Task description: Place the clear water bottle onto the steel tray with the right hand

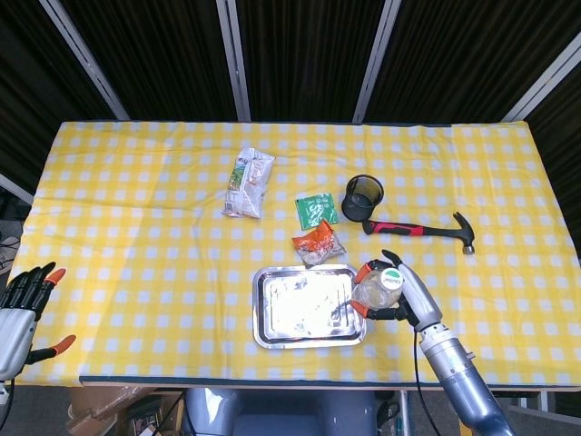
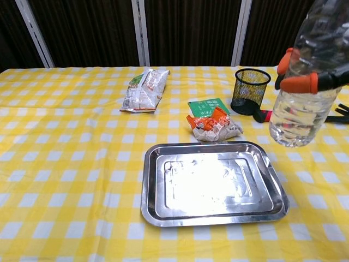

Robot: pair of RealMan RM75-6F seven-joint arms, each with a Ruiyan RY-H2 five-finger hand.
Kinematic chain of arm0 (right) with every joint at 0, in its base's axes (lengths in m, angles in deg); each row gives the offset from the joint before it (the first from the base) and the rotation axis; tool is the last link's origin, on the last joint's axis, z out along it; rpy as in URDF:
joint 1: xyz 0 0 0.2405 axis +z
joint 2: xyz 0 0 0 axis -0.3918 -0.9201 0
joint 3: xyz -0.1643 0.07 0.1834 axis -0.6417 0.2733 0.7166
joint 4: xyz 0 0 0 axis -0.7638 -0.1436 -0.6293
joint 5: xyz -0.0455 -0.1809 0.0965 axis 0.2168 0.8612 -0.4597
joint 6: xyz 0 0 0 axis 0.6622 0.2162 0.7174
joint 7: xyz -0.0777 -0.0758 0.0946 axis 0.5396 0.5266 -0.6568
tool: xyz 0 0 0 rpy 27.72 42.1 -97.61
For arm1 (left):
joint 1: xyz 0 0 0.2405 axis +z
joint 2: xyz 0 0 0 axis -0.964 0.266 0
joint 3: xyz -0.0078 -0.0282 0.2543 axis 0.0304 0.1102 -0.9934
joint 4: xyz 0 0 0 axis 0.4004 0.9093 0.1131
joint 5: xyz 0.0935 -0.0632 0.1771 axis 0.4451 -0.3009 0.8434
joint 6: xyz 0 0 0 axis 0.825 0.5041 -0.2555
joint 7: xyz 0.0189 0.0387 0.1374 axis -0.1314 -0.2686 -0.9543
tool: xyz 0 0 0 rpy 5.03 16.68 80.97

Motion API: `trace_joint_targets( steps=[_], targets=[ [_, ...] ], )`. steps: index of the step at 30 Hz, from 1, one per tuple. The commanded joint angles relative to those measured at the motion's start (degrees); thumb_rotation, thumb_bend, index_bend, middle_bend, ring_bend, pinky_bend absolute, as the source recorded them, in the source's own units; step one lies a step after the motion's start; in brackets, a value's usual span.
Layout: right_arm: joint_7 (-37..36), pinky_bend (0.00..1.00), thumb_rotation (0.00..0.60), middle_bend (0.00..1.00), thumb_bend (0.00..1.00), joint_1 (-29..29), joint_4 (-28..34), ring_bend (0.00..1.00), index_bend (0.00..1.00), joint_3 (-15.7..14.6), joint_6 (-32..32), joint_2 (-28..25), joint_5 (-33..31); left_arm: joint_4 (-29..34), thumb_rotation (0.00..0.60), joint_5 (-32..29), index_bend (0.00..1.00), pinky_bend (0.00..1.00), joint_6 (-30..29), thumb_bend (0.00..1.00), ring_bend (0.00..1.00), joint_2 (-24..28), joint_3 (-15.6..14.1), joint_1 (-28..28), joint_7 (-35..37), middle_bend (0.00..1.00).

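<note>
Head view: yellow checked tablecloth [image 1: 136, 245] fills the middle of the frame; steel tray [image 1: 309, 338] lies lower centre, nothing in it; right hand [image 1: 406, 295] at the tray's right edge, fingers wrapped around the clear water bottle [image 1: 375, 288], cap toward the camera; bottle sits over the tray's right rim, cannot tell from here whether it touches; left hand [image 1: 20, 312] at the lower left edge, off the cloth, fingers spread, holding nothing; white snack bag [image 1: 248, 183] upper centre-left; green packet [image 1: 317, 210] just above an orange crumpled wrapper [image 1: 318, 243], both above the tray; black mesh cup [image 1: 363, 196] right of the green packet; hammer [image 1: 422, 230] with red-black handle lower right of the cup.

Chest view: tray [image 2: 152, 210] lower centre, bare and shiny; bottle [image 2: 302, 112] upper right of the frame, upright, its base in the air above the cloth, to the right of and clear of the tray's far right corner; top of bottle cut off by the frame edge; right hand's orange-tipped fingers [image 2: 300, 83] clamp the bottle's middle; mesh cup [image 2: 250, 90] left of the bottle, hammer handle end [image 2: 264, 115] just beside the cup; orange wrapper [image 2: 214, 126] just behind the tray's far rim; green packet [image 2: 207, 106] behind it; snack bag [image 2: 144, 89] upper centre-left; left hand out of this view.
</note>
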Motion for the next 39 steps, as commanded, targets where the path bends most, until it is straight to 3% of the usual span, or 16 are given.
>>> trace_joint_targets(
  steps=[1,6,11,20,24,32,39],
  targets=[
    [3.95,0.0,0.6,0.82,1.0,1.69,5.52,0.41,1.0,2.86,1.76,-3.33,-4.05,0.01,0.6,-0.02,0.05,0.0,-0.05,0.18,0.0,0.02,0.01,0.03,0.04,0.0],
    [6.98,0.0,0.6,0.82,1.0,3.68,7.9,0.41,1.0,4.29,2.07,-5.66,-8.97,0.0,0.6,0.08,0.05,0.0,-0.42,0.18,0.0,0.22,0.06,0.17,0.5,0.0],
    [7.78,0.0,0.6,0.82,1.0,5.05,5.04,0.41,1.0,1.14,0.03,-3.27,-13.67,-0.08,0.6,0.09,0.05,0.0,-0.93,0.18,0.0,0.55,0.16,0.37,1.4,0.0],
    [1.62,0.0,0.6,0.82,1.0,4.14,-3.1,0.41,1.0,-2.94,-3.32,4.54,-11.22,-0.19,0.6,-0.15,0.05,0.0,-1.05,0.18,0.0,0.67,0.33,0.45,1.74,0.0],
    [-1.07,0.0,0.6,0.82,1.0,3.33,-5.73,0.41,1.0,-3.47,-4.27,5.44,-8.96,-0.2,0.6,-0.25,0.05,0.0,-0.91,0.18,0.0,0.64,0.36,0.41,1.65,0.0],
    [-2.93,0.0,0.6,0.82,1.0,2.02,-3.17,0.42,1.0,-2.18,-3.33,1.37,-5.85,-0.06,0.6,-0.43,0.05,0.0,-0.52,0.18,0.0,0.44,0.39,0.29,1.07,0.0],
    [-1.81,0.0,0.6,0.82,1.0,1.27,4.83,0.42,1.0,1.29,-0.61,-7.44,-6.13,0.07,0.6,-0.47,0.05,0.0,-0.84,0.18,0.0,0.62,0.4,0.49,1.44,0.0]
  ],
)
